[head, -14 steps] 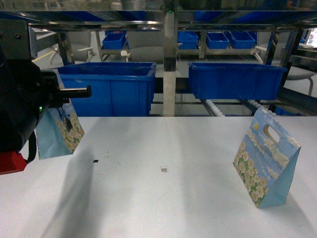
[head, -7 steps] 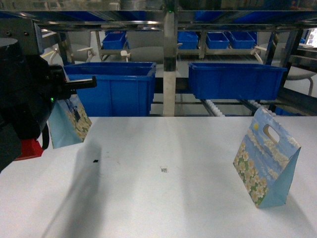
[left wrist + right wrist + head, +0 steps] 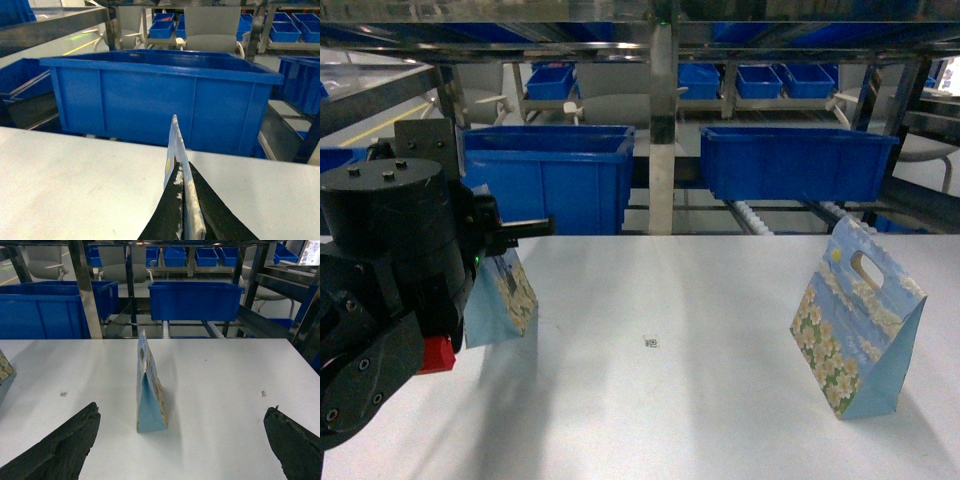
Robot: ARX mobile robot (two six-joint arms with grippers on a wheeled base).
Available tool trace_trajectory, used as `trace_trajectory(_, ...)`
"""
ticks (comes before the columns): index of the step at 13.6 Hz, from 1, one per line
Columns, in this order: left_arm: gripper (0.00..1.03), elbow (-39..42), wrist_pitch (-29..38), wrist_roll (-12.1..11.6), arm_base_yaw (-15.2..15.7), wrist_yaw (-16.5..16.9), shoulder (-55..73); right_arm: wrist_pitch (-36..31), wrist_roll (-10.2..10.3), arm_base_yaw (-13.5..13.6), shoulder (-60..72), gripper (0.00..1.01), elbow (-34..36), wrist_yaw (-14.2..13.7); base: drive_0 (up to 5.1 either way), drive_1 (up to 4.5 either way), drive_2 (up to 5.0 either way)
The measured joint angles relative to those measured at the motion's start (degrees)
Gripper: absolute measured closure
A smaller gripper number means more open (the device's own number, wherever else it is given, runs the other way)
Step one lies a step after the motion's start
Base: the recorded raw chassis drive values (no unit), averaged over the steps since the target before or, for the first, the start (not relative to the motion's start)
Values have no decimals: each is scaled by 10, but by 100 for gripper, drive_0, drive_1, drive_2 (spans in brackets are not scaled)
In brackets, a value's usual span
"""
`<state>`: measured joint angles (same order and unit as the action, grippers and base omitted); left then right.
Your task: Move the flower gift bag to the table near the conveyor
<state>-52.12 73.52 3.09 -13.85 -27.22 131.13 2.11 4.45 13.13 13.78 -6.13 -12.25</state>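
My left gripper is shut on the top edge of a flower gift bag. In the head view this bag hangs under the big black left arm, over the left part of the white table. I cannot tell whether its base touches the tabletop. A second flower gift bag stands upright on the table at the right. My right gripper is open on the near side of this second bag, its jaws wide apart and holding nothing. The conveyor with white rollers runs behind the table's far edge.
Two large blue bins sit on the conveyor lanes just past the table's far edge, with a steel post between them. Smaller blue bins stand farther back. A small dark marker lies mid-table.
The left arm has carried its bag to the right and nearer the table's middle. The standing bag on the right has not moved.
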Motion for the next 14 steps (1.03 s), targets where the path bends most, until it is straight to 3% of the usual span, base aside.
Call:
trace_trajectory(4,101,54,5,11,-44,-34,-3,0,0,0,0,3,0,0,0,0,0)
trace_trajectory(5,94,64,4,15,-49,-36,-3,0,0,0,0,3,0,0,0,0,0)
trace_trajectory(6,76,81,2,17,-55,-41,-3,0,0,0,0,3,0,0,0,0,0)
trace_trajectory(9,41,97,0,14,-63,-43,-16,0,0,0,0,3,0,0,0,0,0)
trace_trajectory(12,3,96,3,-7,-64,-31,-64,0,0,0,0,3,0,0,0,0,0)
trace_trajectory(14,5,107,1,-17,-60,-22,-85,0,0,0,0,3,0,0,0,0,0)
